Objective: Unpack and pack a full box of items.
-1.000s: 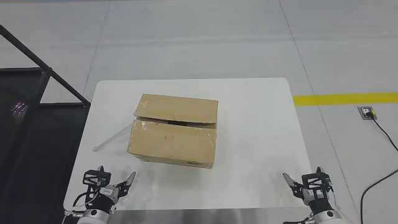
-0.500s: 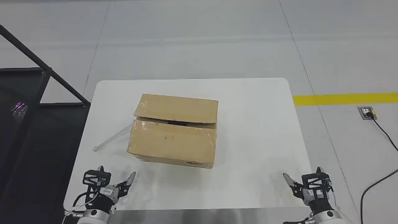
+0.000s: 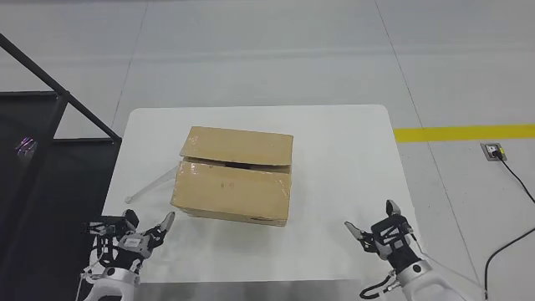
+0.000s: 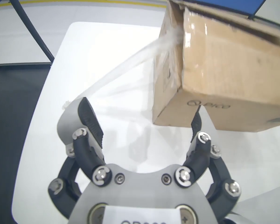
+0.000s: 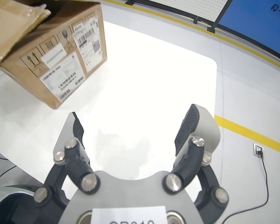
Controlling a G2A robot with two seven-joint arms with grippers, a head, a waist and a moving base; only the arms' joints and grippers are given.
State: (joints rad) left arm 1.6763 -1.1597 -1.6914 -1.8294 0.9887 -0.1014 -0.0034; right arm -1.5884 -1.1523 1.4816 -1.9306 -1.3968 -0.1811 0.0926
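Tools nearest, over the near edge of the surface [image 3: 334, 150]: left tool [image 4: 140, 113] by the near left corner, fingers spread wide, holding nothing, one fingertip just beside the near left corner of the box [image 3: 234, 186]; right tool [image 5: 134, 115] toward the near right, likewise spread wide and empty, well apart from the box. Box mid-surface, a little left of centre, brown cardboard, top flaps folded over with a dark gap between them, labels [image 5: 84, 38] on its right end. Clear tape strip [image 4: 130, 59] trailing from its left end down onto the surface. Beyond, grey floor with yellow line [image 3: 451, 132].
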